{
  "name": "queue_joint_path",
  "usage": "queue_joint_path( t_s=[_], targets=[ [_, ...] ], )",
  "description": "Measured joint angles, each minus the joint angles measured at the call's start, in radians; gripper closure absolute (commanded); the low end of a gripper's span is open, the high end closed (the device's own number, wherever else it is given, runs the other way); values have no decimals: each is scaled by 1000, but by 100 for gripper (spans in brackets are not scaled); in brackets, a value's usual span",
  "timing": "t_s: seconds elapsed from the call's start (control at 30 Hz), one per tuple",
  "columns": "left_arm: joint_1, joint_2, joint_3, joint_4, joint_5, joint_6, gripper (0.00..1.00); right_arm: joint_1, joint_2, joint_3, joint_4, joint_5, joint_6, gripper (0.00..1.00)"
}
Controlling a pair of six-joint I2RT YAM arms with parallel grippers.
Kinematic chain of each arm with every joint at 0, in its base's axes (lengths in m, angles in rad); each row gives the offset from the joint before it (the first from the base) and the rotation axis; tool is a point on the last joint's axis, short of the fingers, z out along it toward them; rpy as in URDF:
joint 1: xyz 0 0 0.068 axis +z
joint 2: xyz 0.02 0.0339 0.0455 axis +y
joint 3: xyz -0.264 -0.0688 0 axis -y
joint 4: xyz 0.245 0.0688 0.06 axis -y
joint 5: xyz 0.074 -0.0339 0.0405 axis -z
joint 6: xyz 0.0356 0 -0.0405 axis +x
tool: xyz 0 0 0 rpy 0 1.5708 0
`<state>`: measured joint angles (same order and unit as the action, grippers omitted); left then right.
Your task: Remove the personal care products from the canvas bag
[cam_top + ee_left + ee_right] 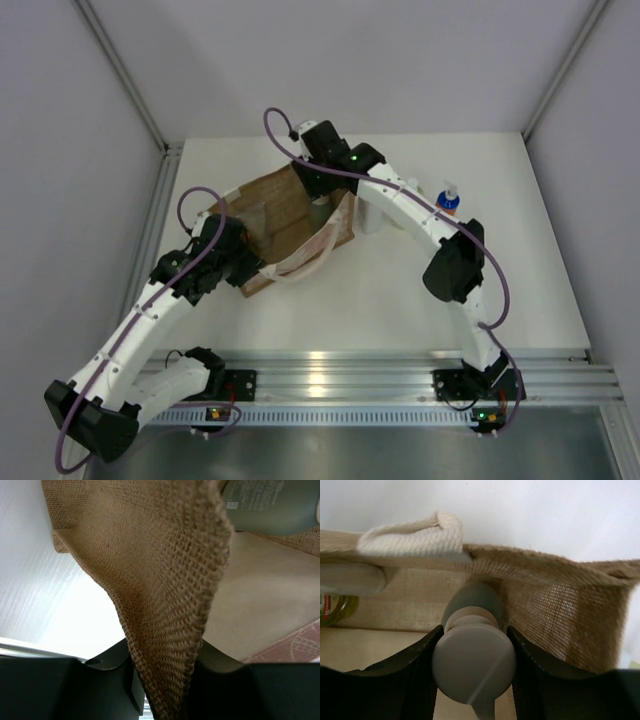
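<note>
Starting with the bottles: where are they? (Mia)

One pump bottle [472, 662] stands inside the bag [285, 215], close to a corner of the woven wall, its beige pump head up. A yellow bottle [329, 609] with red print shows at the left edge of the right wrist view, also inside. (Tom)

Anything already outside? (Mia)

A blue bottle [449, 200] with a white top stands upright on the table [380, 300], right of the right arm and well apart from the bag. A white bottle [371, 216] stands just beside the bag's right side, partly hidden under that arm. (Tom)

What is the right gripper [474, 630] doing? (Mia)

It reaches down into the bag's open mouth and is closed partway against both sides of the pump head, so it has hold of that bottle. (Tom)

And the left gripper [162, 660]? (Mia)

Nearly closed, pinching a fold of the bag's brown weave at the near left edge. Past the fold, its camera sees the bag's pale floor and a grey-green bottle [272, 505] at the top right. Whether that is the pump bottle's body I cannot tell. (Tom)

And the bag itself? (Mia)

It sits on the table towards the back, left of centre, between the two arms. One off-white handle [305, 262] hangs loose over its near side. (Tom)
</note>
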<state>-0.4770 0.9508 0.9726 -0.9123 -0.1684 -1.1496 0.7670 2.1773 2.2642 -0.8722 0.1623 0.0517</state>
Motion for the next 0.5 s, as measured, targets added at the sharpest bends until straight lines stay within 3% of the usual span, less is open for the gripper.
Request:
queue_joint_path(
  t_s=[0.5],
  targets=[
    [0,0,0,0,4,0,65,36,-122,46,-73,5,0,100]
  ],
)
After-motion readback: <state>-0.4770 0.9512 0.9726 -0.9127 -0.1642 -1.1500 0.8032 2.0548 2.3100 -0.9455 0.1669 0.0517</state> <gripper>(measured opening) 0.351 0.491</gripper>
